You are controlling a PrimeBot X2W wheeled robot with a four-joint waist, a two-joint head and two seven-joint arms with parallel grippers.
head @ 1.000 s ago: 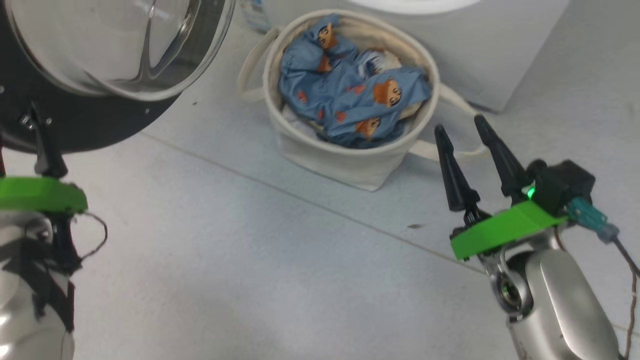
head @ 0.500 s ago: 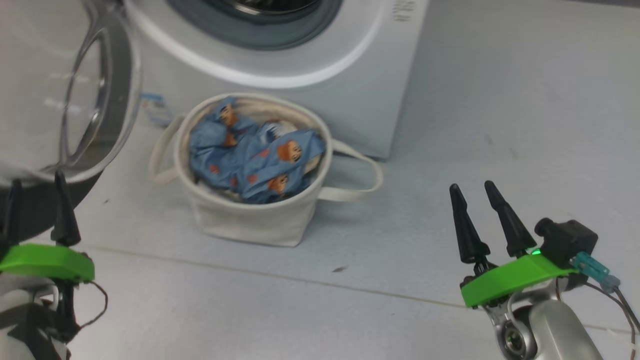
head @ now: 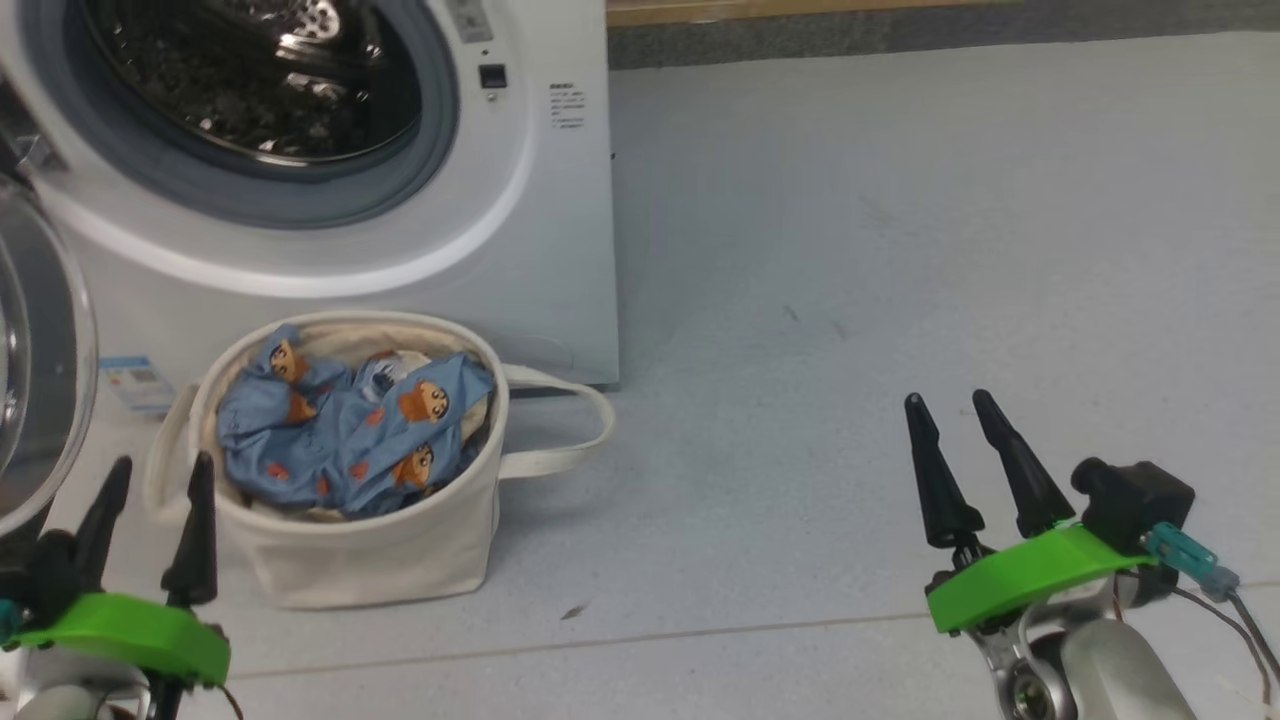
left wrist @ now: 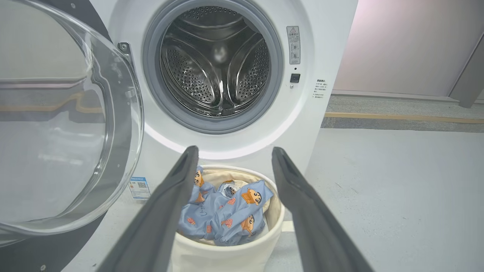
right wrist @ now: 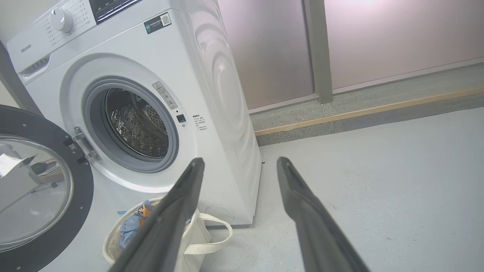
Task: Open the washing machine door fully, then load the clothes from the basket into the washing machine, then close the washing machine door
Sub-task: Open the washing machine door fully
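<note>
The white washing machine (head: 540, 250) stands at the upper left with its steel drum (left wrist: 215, 60) exposed. Its door (left wrist: 56, 151), black-rimmed with a clear glass bowl, hangs swung open on the left side. In front of the washer sits the cream basket (head: 350, 560), filled with the light blue printed clothes (head: 350, 440). My left gripper (head: 162, 463) is open, close to the basket's near left rim, its fingers framing the clothes (left wrist: 227, 211) in the left wrist view. My right gripper (head: 946, 399) is open over bare floor, well right of the basket (right wrist: 196, 230).
Grey floor (head: 900, 250) stretches to the right of the washer. A low grey kerb with a yellow strip (right wrist: 359, 113) runs along the pale back wall. A small blue sticker (head: 135, 380) sits low on the washer front, behind the basket.
The head view has swung upward, so the basket has slid to the lower left and the drum opening has come into view. Both grippers have stayed open.
</note>
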